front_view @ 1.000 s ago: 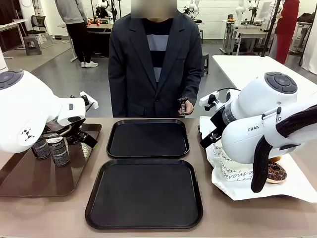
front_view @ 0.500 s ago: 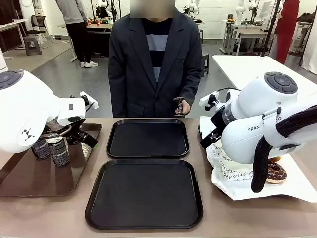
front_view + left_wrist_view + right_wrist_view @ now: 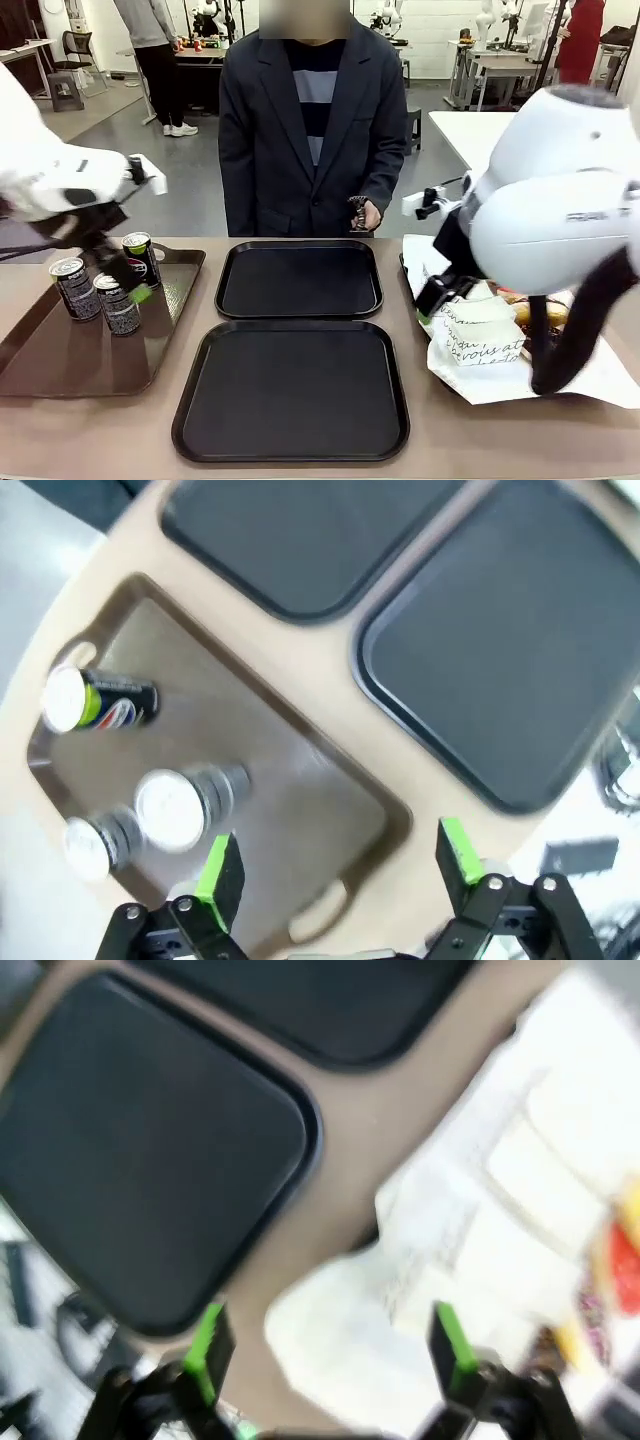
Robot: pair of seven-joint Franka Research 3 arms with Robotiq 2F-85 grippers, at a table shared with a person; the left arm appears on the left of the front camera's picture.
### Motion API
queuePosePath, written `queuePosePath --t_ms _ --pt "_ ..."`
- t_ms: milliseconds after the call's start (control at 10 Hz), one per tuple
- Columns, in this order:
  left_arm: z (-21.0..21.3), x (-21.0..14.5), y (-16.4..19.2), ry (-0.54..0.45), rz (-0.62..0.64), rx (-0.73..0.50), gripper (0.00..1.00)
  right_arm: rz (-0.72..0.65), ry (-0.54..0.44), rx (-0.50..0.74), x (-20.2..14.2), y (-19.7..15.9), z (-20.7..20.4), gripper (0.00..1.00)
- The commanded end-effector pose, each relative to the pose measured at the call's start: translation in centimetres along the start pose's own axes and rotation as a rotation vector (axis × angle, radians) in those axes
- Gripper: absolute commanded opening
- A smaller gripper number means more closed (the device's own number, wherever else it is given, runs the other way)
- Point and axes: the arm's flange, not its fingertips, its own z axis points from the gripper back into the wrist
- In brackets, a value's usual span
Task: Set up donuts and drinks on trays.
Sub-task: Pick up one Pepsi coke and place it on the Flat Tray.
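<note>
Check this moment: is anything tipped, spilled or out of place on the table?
Nothing stands out. The three cans stand upright on the brown tray, the near black tray and far black tray lie flat and bare, and the white paper sleeves sit heaped at the right, nothing spilled.

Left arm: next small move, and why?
Likely keep raising the left gripper, which is open and holds nothing, while swinging it left past the nearest can. That can sits off toward one finger rather than between the two. It and two others stand on the brown tray, and both black trays are bare.
</note>
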Motion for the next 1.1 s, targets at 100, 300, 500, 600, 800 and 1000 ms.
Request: queuePosePath --t_ms 100,300,500,600,800,1000 --pt "-0.7 -12.0 -4.3 0.085 -0.044 -0.064 1.0 -0.036 0.136 -0.05 -12.7 2.0 0.3 1.0" --pt "3.8 -3.6 -1.3 0.09 -0.031 -0.058 1.0 -0.04 0.125 -0.034 -3.1 0.0 3.3 1.0" --pt "3.8 -3.6 -1.3 0.09 -0.031 -0.058 1.0 -0.04 0.125 -0.034 -3.1 0.0 3.3 1.0" --pt "4.5 -4.2 -1.5 0.1 -0.027 -0.059 1.0 -0.031 0.135 -0.061 -3.9 0.2 4.5 1.0" --pt "5.7 -7.3 3.4 -0.062 0.303 -0.35 1.0 -0.263 -0.107 0.378 -8.0 -6.5 7.3 1.0" --pt "6.3 -11.3 8.4 -0.237 0.508 -0.609 1.0 -0.423 -0.34 0.657 -13.7 -13.8 9.1 1.0"
